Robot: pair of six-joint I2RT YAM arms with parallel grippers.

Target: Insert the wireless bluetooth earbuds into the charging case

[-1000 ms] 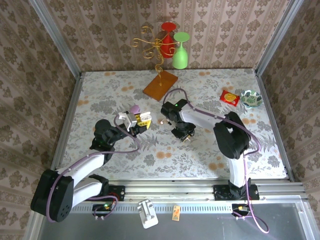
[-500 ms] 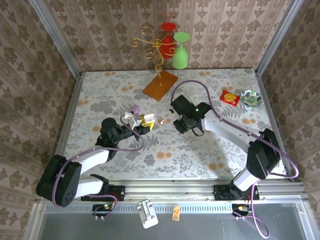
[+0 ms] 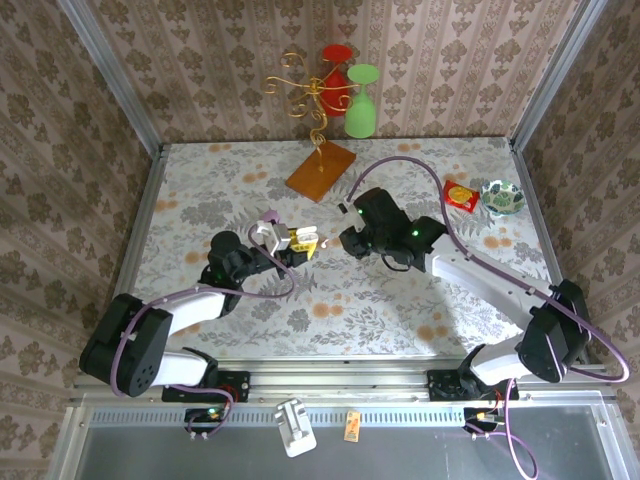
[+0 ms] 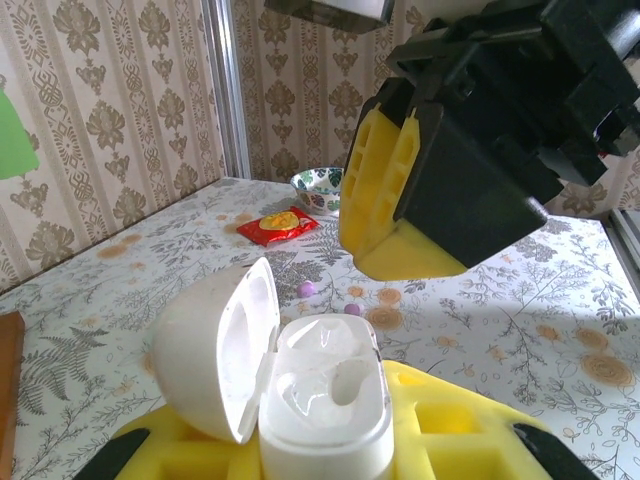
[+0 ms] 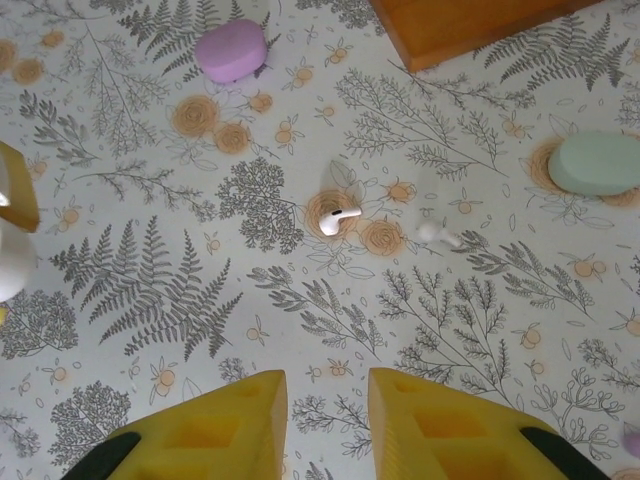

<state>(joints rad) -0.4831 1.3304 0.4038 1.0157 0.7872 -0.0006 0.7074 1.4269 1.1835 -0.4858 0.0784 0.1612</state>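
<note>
The white charging case stands upright between my left gripper's yellow fingers, which are shut on it. Its lid hangs open to the left and both wells look empty. From above, the case is left of the table's centre. Two wireless bluetooth earbuds lie on the floral tabletop ahead of my right gripper: one earbud and, to its right, another earbud. The right gripper's fingers stand apart above the table with nothing between them. Seen from the left wrist, the right gripper hovers just beyond the case.
A purple pebble case and a green one lie near the earbuds. A wooden base carries a gold rack with red and green glasses at the back. A bowl and a red packet sit at the right.
My right arm has stretched out and swung its gripper back and left, toward the case. My left gripper has carried the open case a little to the right.
</note>
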